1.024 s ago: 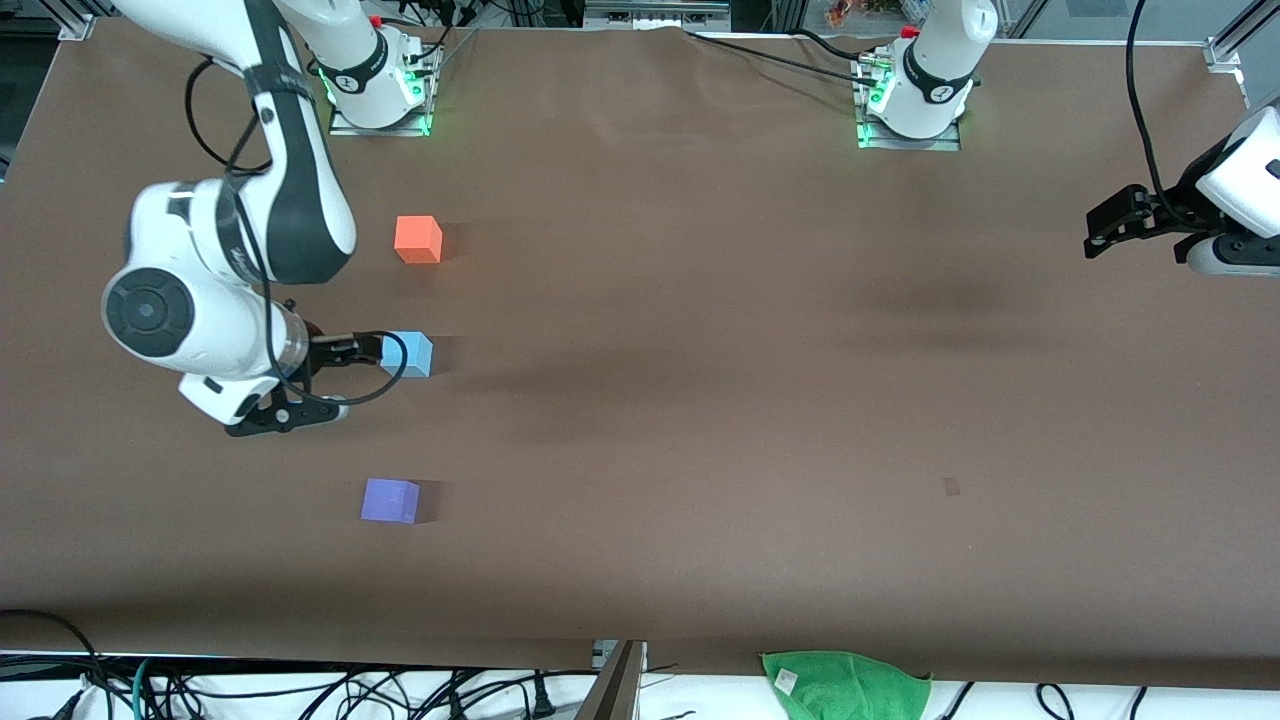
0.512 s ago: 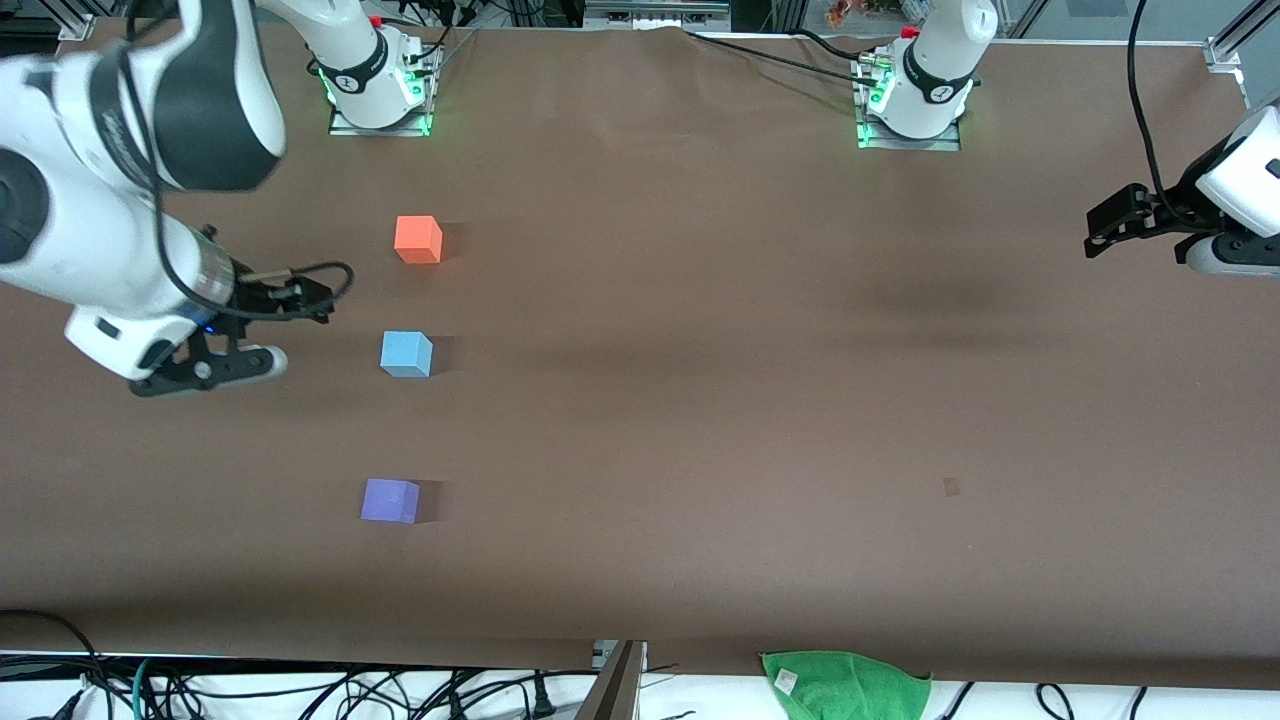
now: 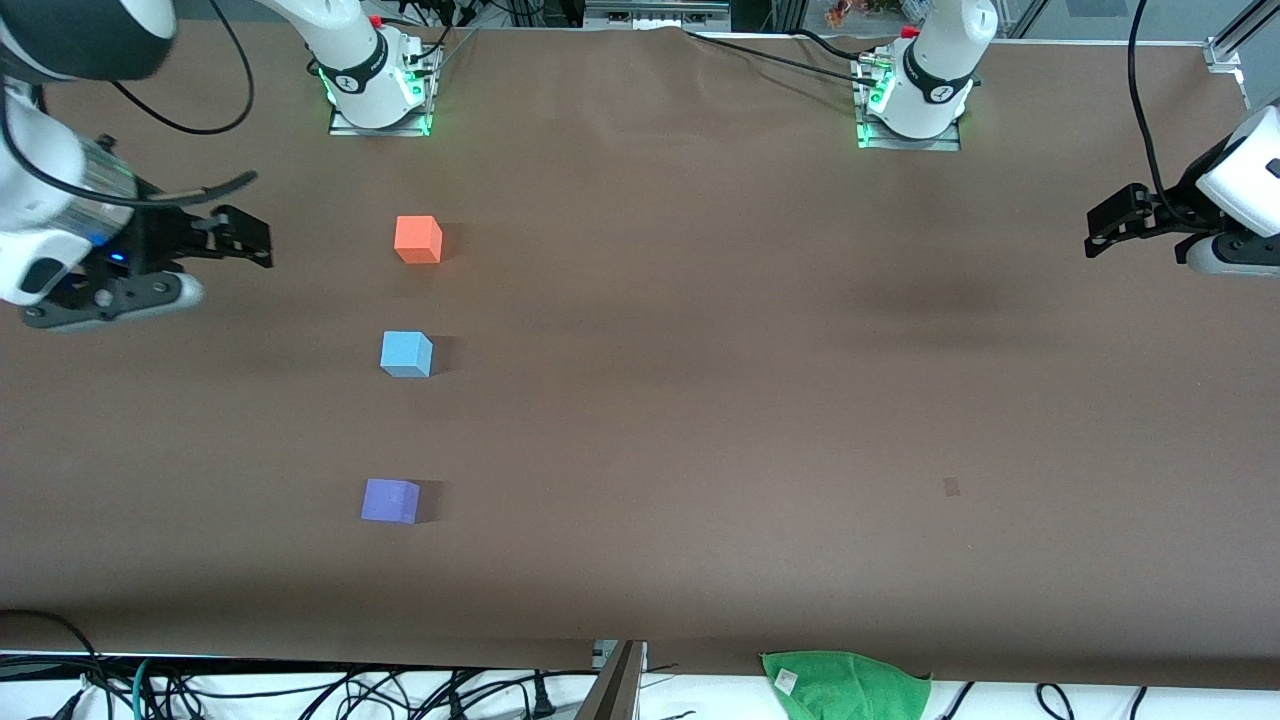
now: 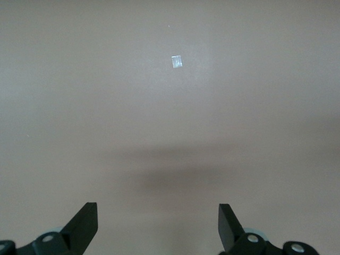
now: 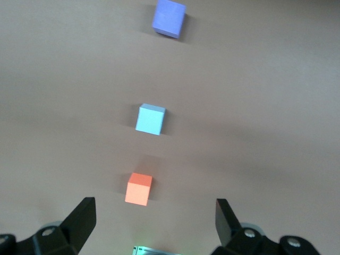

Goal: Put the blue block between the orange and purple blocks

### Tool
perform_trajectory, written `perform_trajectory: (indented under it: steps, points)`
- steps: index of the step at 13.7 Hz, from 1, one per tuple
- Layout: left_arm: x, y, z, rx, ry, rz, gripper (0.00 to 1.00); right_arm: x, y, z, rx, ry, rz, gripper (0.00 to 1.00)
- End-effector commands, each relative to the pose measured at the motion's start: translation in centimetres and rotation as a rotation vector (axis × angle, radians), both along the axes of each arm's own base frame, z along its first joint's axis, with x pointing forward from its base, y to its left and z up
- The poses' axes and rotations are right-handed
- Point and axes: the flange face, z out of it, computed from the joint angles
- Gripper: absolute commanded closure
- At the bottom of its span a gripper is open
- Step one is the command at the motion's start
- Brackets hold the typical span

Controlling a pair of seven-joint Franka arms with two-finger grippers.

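The blue block sits on the brown table between the orange block, which lies farther from the front camera, and the purple block, which lies nearer. All three stand in one line and show in the right wrist view: orange, blue, purple. My right gripper is open and empty, raised over the table at the right arm's end, apart from the blocks. My left gripper is open and empty, raised over the left arm's end of the table.
A green cloth lies at the table's front edge. A small pale mark is on the table; it also shows in the left wrist view. The arm bases stand along the table's back edge.
My right gripper has drawn up and away from the blue block toward the right arm's end of the table. The blue block stays put. The left arm has not moved.
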Motion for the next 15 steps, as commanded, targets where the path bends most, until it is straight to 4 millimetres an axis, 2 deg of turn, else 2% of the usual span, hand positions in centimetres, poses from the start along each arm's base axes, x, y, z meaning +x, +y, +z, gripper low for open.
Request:
perform_trajectory:
  steps: [1, 3, 5, 10, 15]
  points:
    - [0.1, 0.2, 0.6, -0.018, 0.004, -0.017, 0.0, -2.4, -3.0, 2.5, -0.002, -0.035, -0.024, 0.01]
    - [0.1, 0.2, 0.6, -0.018, 0.004, -0.017, 0.0, -3.8, -3.5, 3.3, 0.005, -0.036, -0.026, 0.01]
    - [0.1, 0.2, 0.7, -0.018, 0.002, -0.017, 0.0, -4.5, -5.8, 3.4, 0.009, -0.035, -0.062, 0.01]
    - [0.1, 0.2, 0.7, -0.018, 0.002, -0.017, 0.0, -4.6, -3.9, 2.7, 0.001, -0.002, -0.034, 0.01]
    - [0.1, 0.2, 0.6, -0.018, 0.004, -0.017, 0.0, -3.9, -3.9, 2.0, -0.009, 0.0, -0.033, 0.01]
